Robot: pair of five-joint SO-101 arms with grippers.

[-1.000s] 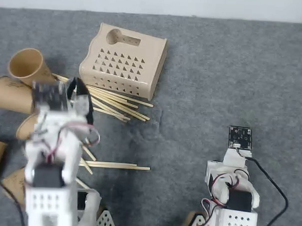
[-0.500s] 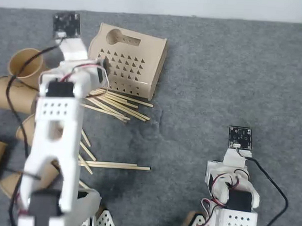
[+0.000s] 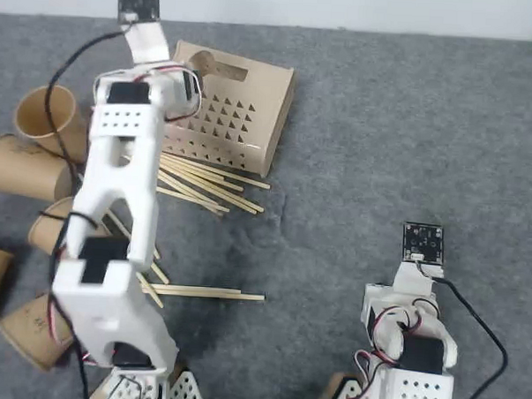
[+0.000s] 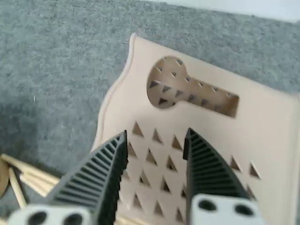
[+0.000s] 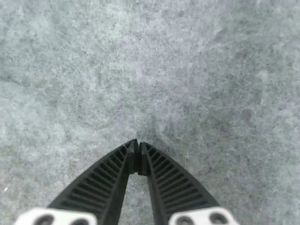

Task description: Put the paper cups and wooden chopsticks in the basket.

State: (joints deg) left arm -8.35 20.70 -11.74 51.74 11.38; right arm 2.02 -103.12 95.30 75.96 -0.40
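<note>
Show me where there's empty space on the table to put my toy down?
The biggest bare patch of grey felt lies right of the beige perforated basket, stretching down to the white right arm. It is crowded on the left: brown paper cups and wooden chopsticks bunch around the white left arm.

The left arm (image 3: 116,184) and right arm (image 3: 410,347) are wearing white holed plastic shells, each carrying a square black camera board (image 3: 423,243) and trailing black, red and white cables (image 3: 473,319). The left hand (image 4: 157,136) and right hand (image 5: 137,145) are showing black ridged fingers (image 4: 103,173) on white bases.
</note>
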